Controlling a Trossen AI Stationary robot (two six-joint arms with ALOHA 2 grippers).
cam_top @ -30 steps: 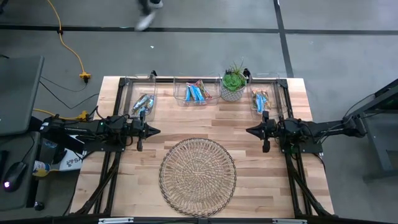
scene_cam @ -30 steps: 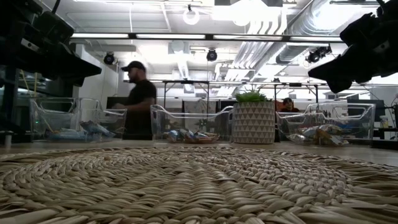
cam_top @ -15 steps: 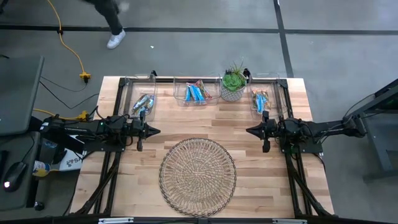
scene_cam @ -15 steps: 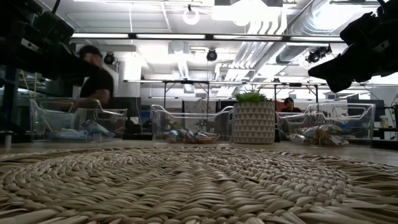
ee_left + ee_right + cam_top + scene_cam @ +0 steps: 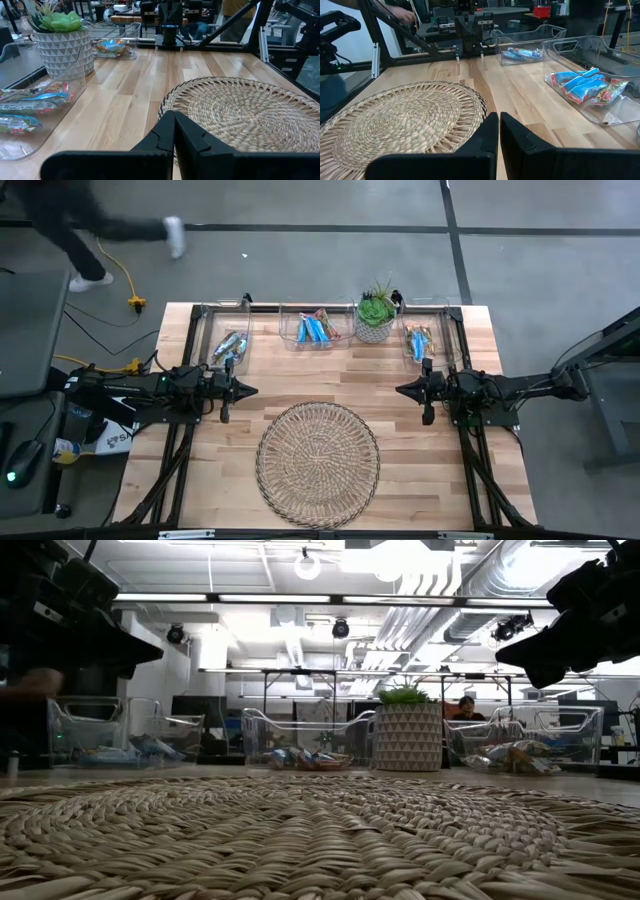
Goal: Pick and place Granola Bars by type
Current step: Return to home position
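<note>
Two arms are hanging level over the tabletop [image 5: 300, 385], one on each side. The left gripper [image 5: 248, 391] is hovering in from the left edge. Its two fingers [image 5: 160, 137] are pressing flat together and gripping nothing. The right gripper [image 5: 400, 390] is mirroring it in from the right edge, pinched closed as well and carrying nothing. The two tips are pointing at each other, well apart.

Three clear bins are lining the back edge, and every one of the granola bars [image 5: 315, 329] in sight is lying inside one of them. The left bin [image 5: 215, 320], near the back-left corner, is holding a small heap of silvery-blue bars [image 5: 230, 346], too overlapped for a firm count. The middle bin [image 5: 290, 315], at the centre of the back edge, is showing at least two blue-and-white bars [image 5: 577, 85] with one red-green printed bar [image 5: 612, 90] just beside them. The right bin [image 5: 438, 330], near the back-right corner, is holding tan bars [image 5: 418, 342], and their number is unclear too.

One potted plant [image 5: 376, 312] in a patterned white pot is standing upright between the middle and right bins. One round woven mat [image 5: 318, 465] is lying flat at the middle of the front edge, well apart from both grippers. Beyond the back-left corner, one person [image 5: 90, 225] is striding across the floor.
</note>
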